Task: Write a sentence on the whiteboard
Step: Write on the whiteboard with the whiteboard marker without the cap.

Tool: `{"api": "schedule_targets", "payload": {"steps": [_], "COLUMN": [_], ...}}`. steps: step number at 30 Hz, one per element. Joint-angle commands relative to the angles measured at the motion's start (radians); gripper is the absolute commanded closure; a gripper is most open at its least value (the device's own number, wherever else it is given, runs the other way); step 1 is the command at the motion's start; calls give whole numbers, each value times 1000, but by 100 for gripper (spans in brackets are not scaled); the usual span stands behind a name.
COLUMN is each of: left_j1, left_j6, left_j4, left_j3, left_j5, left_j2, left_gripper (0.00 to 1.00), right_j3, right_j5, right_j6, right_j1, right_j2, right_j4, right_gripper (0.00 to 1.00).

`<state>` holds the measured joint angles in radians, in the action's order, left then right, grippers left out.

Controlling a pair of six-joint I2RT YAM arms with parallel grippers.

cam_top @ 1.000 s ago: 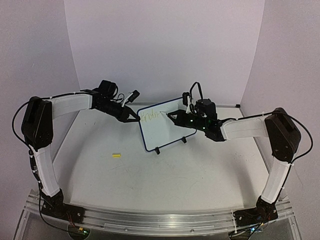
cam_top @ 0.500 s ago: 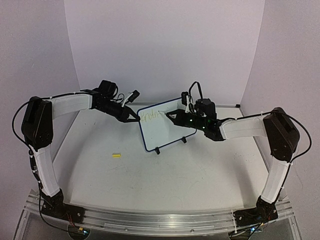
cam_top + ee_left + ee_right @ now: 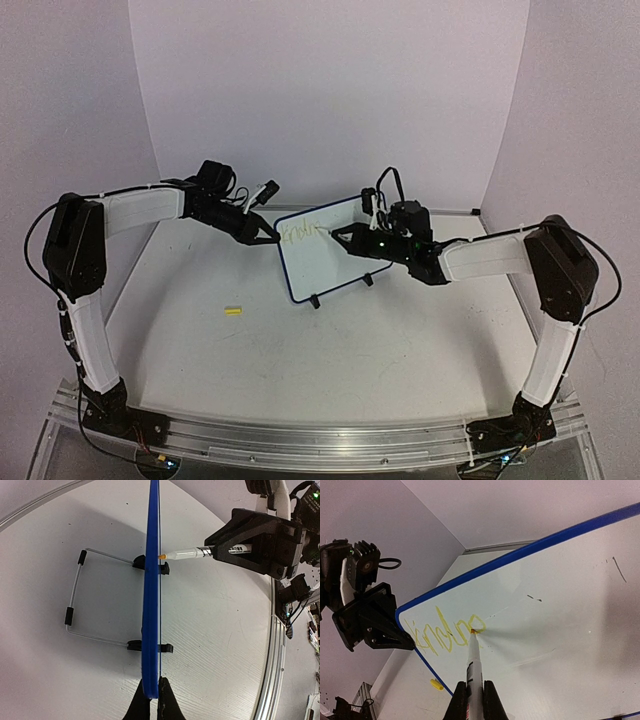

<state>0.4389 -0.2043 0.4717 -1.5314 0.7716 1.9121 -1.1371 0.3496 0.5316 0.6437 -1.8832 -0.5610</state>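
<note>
Top external view, read from the left: small yellow piece [image 3: 233, 311], perhaps a pen cap, lying alone on the table [image 3: 350, 340], well apart from everything else. Next, left gripper [image 3: 272, 238], jaws pinched tight on the left edge of the whiteboard [image 3: 330, 270], steadying that board, propped upright on a wire stand [image 3: 75, 615] toward the back of the table. Across the board's upper left corner, only the start of the sentence [image 3: 445, 632]: one line of looping yellow strokes, too loose to read. Right of that, marker [image 3: 474, 655], tip touching the board at the end of the last stroke, barrel clamped between the closed jaws of the right gripper [image 3: 475, 695]. Judged mid-writing and early in the task, with most of the board bare. Next move likely calls for drawing the tip rightward under light, even pressure, with a firm hold at the left edge to avoid tipping the board back on the stand.
</note>
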Motion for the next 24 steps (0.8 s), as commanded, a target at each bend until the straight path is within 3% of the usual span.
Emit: {"api": "schedule_targets", "payload": {"steps": [1, 24], "left_j1": [23, 25], "left_j6": [-20, -19], "left_j4": [51, 52], "left_j3": [-16, -16], "left_j5": [-12, -12], "left_j2": [9, 4], "left_gripper": [100, 100], "right_j3": [22, 49], "right_j5": [-27, -130], "right_j6": [-1, 0], "right_j1": [-4, -4], "right_j2": [-6, 57], "right_j4": [-5, 5], "right_gripper": [100, 100]}}
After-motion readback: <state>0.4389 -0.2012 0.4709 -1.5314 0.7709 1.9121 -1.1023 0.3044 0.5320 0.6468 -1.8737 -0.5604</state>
